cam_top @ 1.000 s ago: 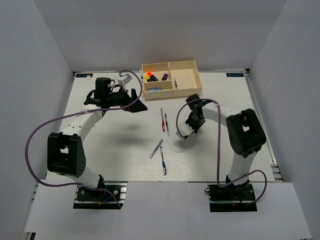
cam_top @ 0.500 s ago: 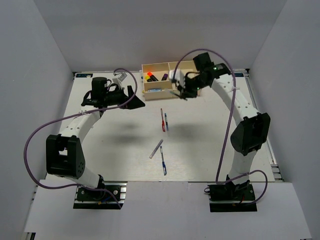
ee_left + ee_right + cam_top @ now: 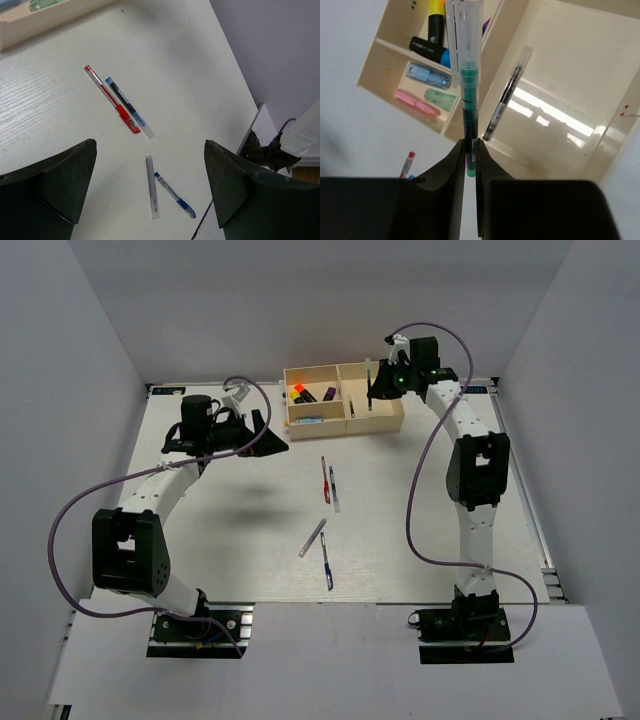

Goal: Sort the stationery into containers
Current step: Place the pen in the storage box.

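Holding a green pen [image 3: 468, 85], the right claw [image 3: 470, 150] is clenched above the tray [image 3: 376, 424]. Large compartment: one black pen [image 3: 507, 95]. Small compartments: highlighters [image 3: 427, 47]; blue, pink and green pieces [image 3: 427, 76]. The left claw [image 3: 150, 172] is released over the table [image 3: 230, 530], where four pens [image 3: 112, 99] lie.

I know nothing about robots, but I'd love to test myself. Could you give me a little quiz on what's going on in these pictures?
1. True or false: the right claw is shut on a green pen.
2. How many pens lie loose on the table?
3. What lies in the large compartment of the tray? A) one black pen. B) a pair of scissors. C) nothing.

Key: 1 true; 2 four; 3 A.
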